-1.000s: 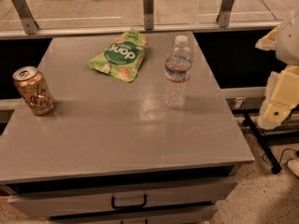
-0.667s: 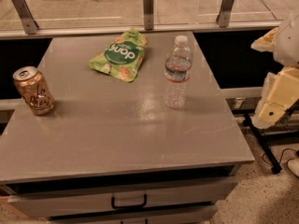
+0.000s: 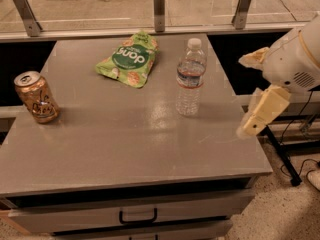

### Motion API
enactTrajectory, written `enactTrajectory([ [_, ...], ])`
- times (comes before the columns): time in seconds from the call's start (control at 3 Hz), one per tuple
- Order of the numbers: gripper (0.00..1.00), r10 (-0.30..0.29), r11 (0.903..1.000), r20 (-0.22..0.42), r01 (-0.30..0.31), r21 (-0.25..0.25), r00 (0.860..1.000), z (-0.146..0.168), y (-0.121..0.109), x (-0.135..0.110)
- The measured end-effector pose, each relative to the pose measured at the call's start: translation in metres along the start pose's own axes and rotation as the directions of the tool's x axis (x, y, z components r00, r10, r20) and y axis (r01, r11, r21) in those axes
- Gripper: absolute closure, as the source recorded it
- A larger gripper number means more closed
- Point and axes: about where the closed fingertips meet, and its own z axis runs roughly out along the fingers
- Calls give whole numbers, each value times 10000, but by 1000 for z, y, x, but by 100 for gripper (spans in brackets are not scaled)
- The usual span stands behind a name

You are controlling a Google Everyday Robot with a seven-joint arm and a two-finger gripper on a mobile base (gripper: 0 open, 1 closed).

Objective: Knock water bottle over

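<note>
Well right of the upright water bottle [image 3: 190, 81], hand [image 3: 244, 96] spread wide, holding nothing

Gripper [image 3: 246, 95] – right of water bottle [image 3: 190, 79] (upright)

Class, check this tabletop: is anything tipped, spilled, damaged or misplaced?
Nothing stands out. The water bottle stands upright, capped; the orange soda can is upright at the left edge; the green snack bag lies at the back. The gripper hangs beside the table's right edge, clear of the bottle.
</note>
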Motion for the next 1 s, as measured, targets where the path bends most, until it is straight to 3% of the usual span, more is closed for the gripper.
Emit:
enactTrajectory([
  [0.33,0,-70,9999,1265,86,-122,9919,25,-9,-16],
  [1.0,0,352,9990,2992,-253,-369,9535,76,-25,-33],
])
